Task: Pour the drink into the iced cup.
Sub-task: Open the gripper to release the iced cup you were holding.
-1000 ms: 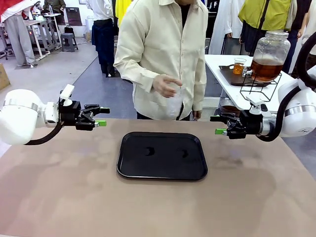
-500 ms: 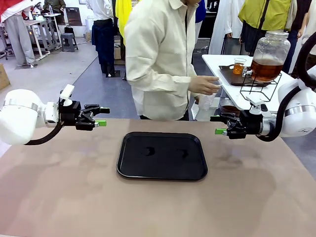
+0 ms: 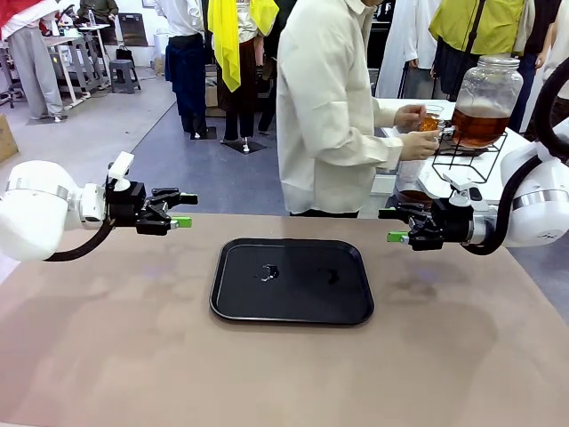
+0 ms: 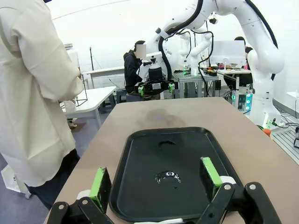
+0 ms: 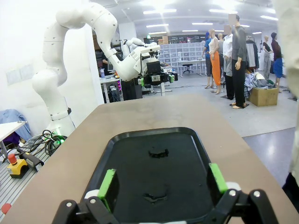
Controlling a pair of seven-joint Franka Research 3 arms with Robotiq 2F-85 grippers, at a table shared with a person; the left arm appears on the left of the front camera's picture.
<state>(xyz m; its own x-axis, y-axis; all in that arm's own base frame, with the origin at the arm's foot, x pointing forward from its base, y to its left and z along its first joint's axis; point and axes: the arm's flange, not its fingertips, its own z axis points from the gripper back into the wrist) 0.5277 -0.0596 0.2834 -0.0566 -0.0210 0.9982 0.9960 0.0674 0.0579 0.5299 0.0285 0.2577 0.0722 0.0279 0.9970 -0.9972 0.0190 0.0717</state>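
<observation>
The drink [image 3: 478,126] is amber liquid in a big clear glass jar [image 3: 485,84] on a side table behind the far right corner. A small clear cup [image 3: 431,119] of the same liquid stands beside it. A person in a cream shirt [image 3: 329,107] faces the jar with both hands [image 3: 418,144] at it. The iced cup is hidden from me. My left gripper [image 3: 185,211] hovers open over the table's left side, and my right gripper [image 3: 389,224] hovers open on the right. Both point inward at the black tray [image 3: 293,301]. Open green pads frame the tray [image 4: 187,149] [image 5: 140,172] in each wrist view.
The jar rests on a black wire stand [image 3: 467,162] on the white side table [image 3: 400,110], next to a dark tray. The black tray carries a few small wet marks. Brown tabletop [image 3: 133,356] surrounds it. Other people stand farther back.
The person turned away from my table toward the side table on the right and brought both hands to the jar. Neither arm moved.
</observation>
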